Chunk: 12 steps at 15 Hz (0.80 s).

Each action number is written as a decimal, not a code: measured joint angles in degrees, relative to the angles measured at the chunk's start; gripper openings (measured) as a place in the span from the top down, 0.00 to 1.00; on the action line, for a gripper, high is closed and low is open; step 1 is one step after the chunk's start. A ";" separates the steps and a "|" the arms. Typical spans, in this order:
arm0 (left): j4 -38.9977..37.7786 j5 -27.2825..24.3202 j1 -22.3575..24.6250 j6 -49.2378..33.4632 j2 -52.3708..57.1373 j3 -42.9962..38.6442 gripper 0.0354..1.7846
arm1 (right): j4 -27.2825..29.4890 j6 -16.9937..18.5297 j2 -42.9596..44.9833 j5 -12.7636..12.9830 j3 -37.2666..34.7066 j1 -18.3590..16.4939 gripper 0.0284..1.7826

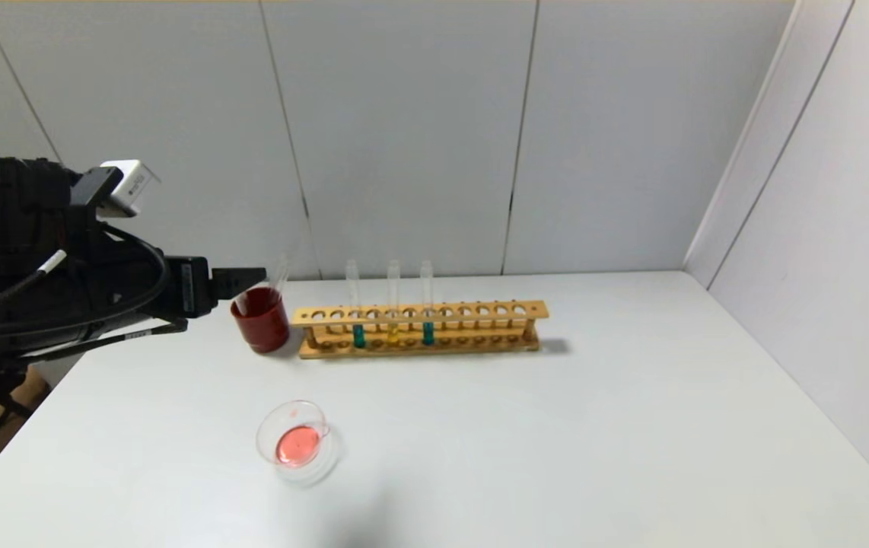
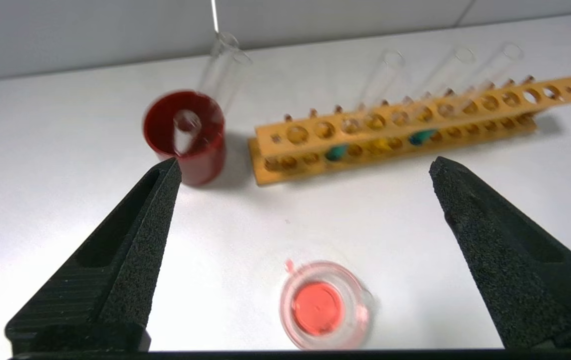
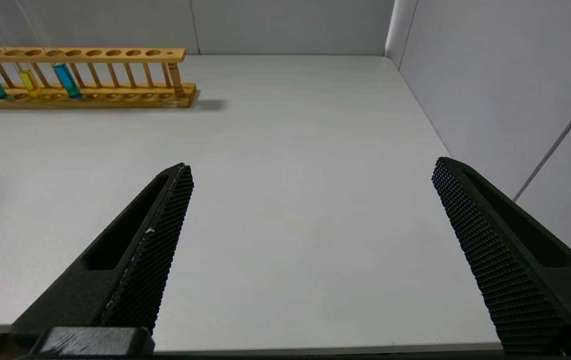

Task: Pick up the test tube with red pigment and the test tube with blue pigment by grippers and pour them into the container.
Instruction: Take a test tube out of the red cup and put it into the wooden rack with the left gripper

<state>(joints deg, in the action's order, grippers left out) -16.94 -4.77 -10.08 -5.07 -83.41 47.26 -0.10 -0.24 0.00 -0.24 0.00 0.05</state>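
I see my left gripper [image 2: 305, 167] wide open, holding nothing, near the red cup [image 1: 261, 320]; the container [image 1: 296, 441] sits apart.

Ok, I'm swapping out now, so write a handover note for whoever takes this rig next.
Left gripper: open, empty, raised near the red cup.
Right gripper: open, empty, parked over bare table.
Done: red liquid sits in the container; an emptied tube leans in the red cup.
In the rack: two teal tubes flanking a yellow tube.
Left: lift one teal tube, pour it into the container.
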 joint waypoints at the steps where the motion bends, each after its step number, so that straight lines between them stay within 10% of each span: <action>1: -0.26 0.06 -0.41 -0.22 0.63 -1.38 0.02 | 0.00 0.00 0.00 0.02 0.00 0.02 0.02; 12: -6.67 -1.90 -3.74 0.45 1.55 -10.86 0.02 | 0.00 0.00 0.00 0.00 0.00 0.00 0.02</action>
<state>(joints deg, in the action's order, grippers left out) -23.61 -6.67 -13.82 -4.62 -81.86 36.40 -0.10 -0.24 0.00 -0.24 0.00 0.05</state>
